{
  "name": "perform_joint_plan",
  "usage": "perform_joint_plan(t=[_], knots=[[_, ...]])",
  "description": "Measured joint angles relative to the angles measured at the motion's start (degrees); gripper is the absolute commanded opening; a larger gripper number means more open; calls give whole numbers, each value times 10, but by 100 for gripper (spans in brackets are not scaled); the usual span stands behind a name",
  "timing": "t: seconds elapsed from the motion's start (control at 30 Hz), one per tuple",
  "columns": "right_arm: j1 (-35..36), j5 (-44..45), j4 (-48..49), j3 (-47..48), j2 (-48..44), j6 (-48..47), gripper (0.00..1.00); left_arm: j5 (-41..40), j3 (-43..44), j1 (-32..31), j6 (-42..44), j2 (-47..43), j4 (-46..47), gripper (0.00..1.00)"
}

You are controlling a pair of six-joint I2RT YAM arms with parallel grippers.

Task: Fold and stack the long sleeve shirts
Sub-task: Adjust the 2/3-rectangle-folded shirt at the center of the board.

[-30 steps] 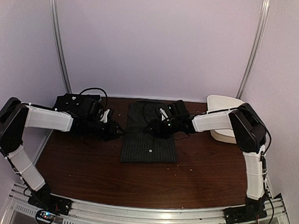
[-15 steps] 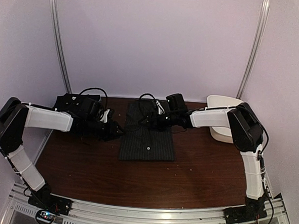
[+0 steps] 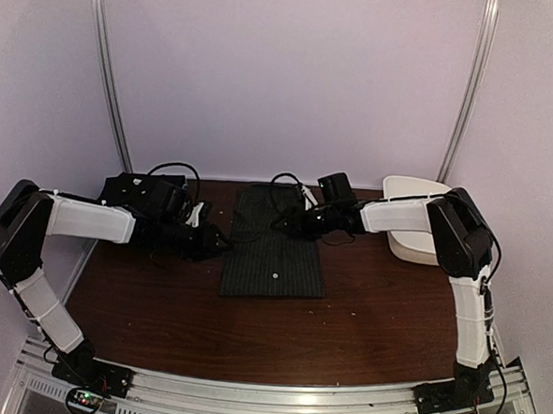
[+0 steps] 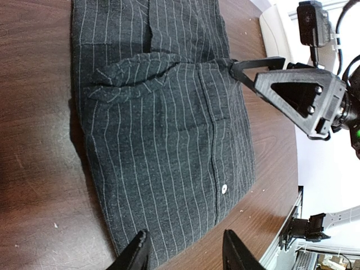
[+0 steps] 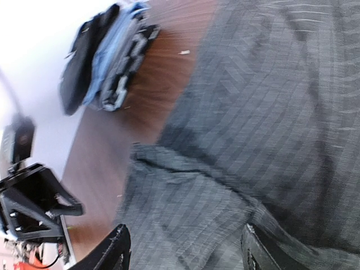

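Left pincer (image 4: 185, 254) is seen low beside the near left corner of the striped shirt (image 3: 273, 258); its two fingers (image 4: 136, 253) are spread well apart, with only the shirt's corner and bare table (image 3: 204, 325) showing beyond the gap; nothing is pinched and no contact with the cloth can be confirmed. Right pincer (image 5: 183, 252) is held over the rear part of the same shirt; its fingers are likewise spread wide, with striped cloth filling the view behind the gap, somewhat blurred; no cloth is seen gripped between them. From the left wrist view, one dark fingertip of the right pincer is noted at the shirt's edge on the tub side, at the end of a curved fold (image 4: 135, 70) lying across the cloth; whether tip and cloth touch cannot be told. The shirt is laid flat near the middle of the table, toward the rear, folded into a dark rectangle wider at the near end; fine pale stripes are recorded, and one small white button (image 4: 224, 189) on the front strip. A white tub (image 3: 416, 236) is set at the rear right of the table, apart from the shirt and partly covered by the right arm; what lies inside cannot be made out. A heap of cloth (image 3: 137, 191), dark with some blue, is noted at the rear left corner, behind the left arm.
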Motion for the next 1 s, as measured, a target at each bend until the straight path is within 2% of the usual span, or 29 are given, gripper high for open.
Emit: perform_joint_plan(t=[0.33, 0.47, 0.63, 0.73, 0.9, 1.0], knots=[[-39, 59, -45, -14, -1, -27, 68, 0, 0, 0, 0, 1, 0, 44], [-31, 97, -68, -22, -19, -43, 57, 0, 0, 0, 0, 1, 0, 44], [-3, 181, -102, -40, -83, -59, 42, 0, 0, 0, 0, 1, 0, 44], [19, 211, -104, -42, -108, -65, 36, 0, 0, 0, 0, 1, 0, 44], [47, 234, -114, -38, -93, -67, 24, 3, 0, 0, 0, 1, 0, 44], [52, 243, -128, -17, -58, -69, 21, 5, 0, 0, 0, 1, 0, 44]])
